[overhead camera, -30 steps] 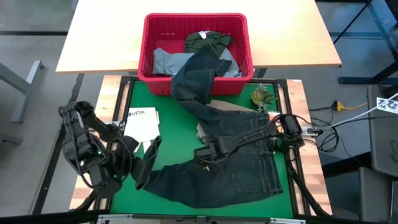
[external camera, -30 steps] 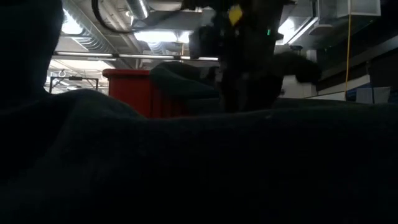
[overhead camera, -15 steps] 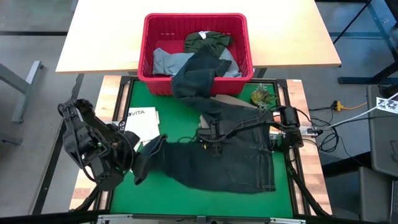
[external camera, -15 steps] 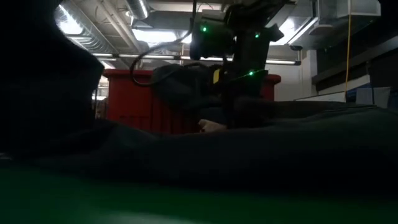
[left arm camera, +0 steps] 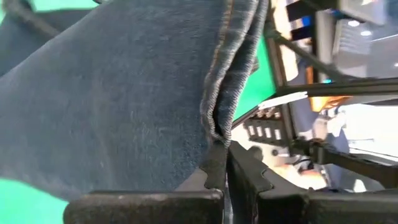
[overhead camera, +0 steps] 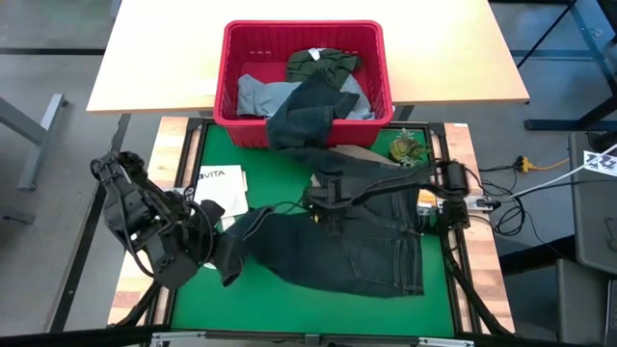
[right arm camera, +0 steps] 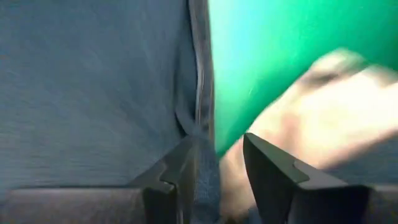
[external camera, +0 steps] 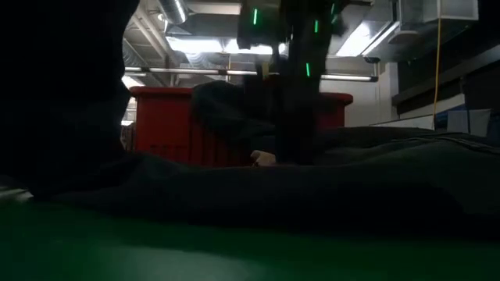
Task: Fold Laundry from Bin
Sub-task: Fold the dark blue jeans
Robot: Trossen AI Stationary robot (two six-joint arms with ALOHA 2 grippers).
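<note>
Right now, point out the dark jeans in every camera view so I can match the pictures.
High view: dark jeans spread across the green mat, one leg running up into the red bin.
Low view: a dark mound across the foreground.
Left wrist view: blue denim, seam clamped in the left hand.
Right wrist view: denim, its edge between the right hand fingers.
Shared landmark: the green mat.

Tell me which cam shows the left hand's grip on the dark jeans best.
Left wrist view: the left hand is shut on a seamed edge of the dark jeans, pinched between its fingers. The high view shows that hand at the jeans' left end, grip unclear. The low view shows only dark fabric; the right wrist view shows the other hand.
</note>
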